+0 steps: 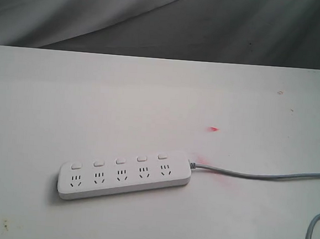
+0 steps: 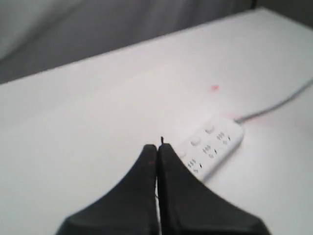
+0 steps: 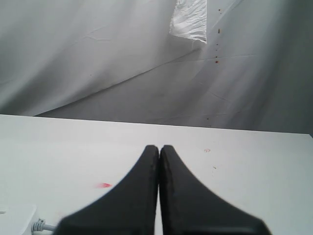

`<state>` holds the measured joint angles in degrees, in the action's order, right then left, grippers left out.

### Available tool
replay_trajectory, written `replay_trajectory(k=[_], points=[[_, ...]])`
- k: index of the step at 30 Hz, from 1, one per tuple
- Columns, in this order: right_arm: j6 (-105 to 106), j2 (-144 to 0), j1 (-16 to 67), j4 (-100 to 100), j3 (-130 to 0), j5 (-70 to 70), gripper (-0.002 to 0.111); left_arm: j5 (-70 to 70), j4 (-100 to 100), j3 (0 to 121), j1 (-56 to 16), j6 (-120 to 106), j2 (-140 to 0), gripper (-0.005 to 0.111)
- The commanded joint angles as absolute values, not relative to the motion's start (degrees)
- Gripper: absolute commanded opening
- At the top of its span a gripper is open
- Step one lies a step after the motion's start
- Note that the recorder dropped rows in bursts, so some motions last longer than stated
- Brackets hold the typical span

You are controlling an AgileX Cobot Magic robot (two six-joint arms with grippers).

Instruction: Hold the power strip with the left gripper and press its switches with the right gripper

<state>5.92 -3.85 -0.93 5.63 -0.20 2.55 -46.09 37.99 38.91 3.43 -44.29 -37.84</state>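
The white power strip (image 1: 125, 175) lies flat on the white table, slightly slanted, with its row of small switches (image 1: 120, 162) along the far side above the sockets. Its grey cord (image 1: 255, 174) leaves the right end. Neither arm shows in the exterior view. In the left wrist view my left gripper (image 2: 157, 147) is shut with nothing in it; the power strip (image 2: 212, 144) lies just beyond and beside its tips, partly hidden. My right gripper (image 3: 159, 148) is also shut and empty, above bare table, with only the strip's cord end (image 3: 19, 220) at the frame corner.
A red mark (image 1: 213, 128) and a pink smear (image 1: 204, 160) stain the table (image 1: 67, 101) near the strip's cord end. A second loop of grey cord (image 1: 311, 236) lies at the front right. Grey cloth (image 1: 168, 20) hangs behind the table's far edge.
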Motion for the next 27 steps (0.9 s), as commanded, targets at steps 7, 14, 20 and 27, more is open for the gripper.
replay_trajectory(k=[7, 14, 20, 27], points=[[5.74, -3.53, -1.35, 5.05, 0.00, 2.66, 0.000, -48.65, 38.27, 44.59, 3.42, -72.34, -59.03, 0.000], [5.74, -3.53, -1.35, 5.05, 0.00, 2.66, 0.000, -43.02, 38.27, 42.18, 3.42, -92.46, -66.07, 0.000], [5.74, -3.53, -1.35, 5.05, 0.00, 2.66, 0.000, -38.18, 40.43, 39.30, 3.42, -98.00, -72.54, 0.003], [5.74, -3.53, -1.35, 5.05, 0.00, 2.66, 0.000, -36.88, 45.32, 38.65, 3.42, -105.16, -79.29, 0.015]])
